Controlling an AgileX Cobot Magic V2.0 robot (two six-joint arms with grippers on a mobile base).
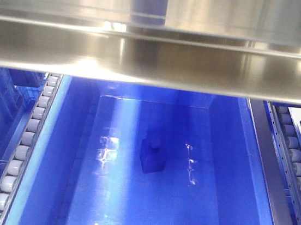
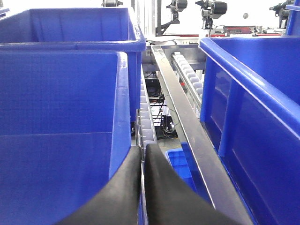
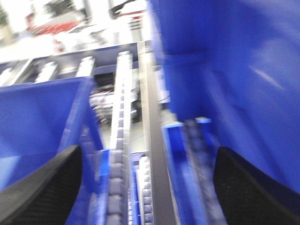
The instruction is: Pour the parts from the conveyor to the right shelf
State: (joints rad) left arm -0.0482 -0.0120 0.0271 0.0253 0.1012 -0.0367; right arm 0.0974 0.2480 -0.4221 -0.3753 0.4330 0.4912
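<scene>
Already the blue part (image 1: 153, 155) lies alone on the floor of a deep-blue bin (image 1: 253, 174) on the right shelf (image 1: 156, 64), near frame centre under the steel rail at 12 o'clock. The risk, as I judge it, is a snag: both arms sit low among bins and roller lanes (image 1: 25, 146), so a careless pull-back could catch a rim. The left gripper (image 2: 143, 164), at 6 o'clock in its wrist view, has its fingers pressed together beside a bin wall (image 2: 123, 108). The right gripper (image 3: 145, 187) is spread wide, empty, over the rollers; that view is blurred.
</scene>
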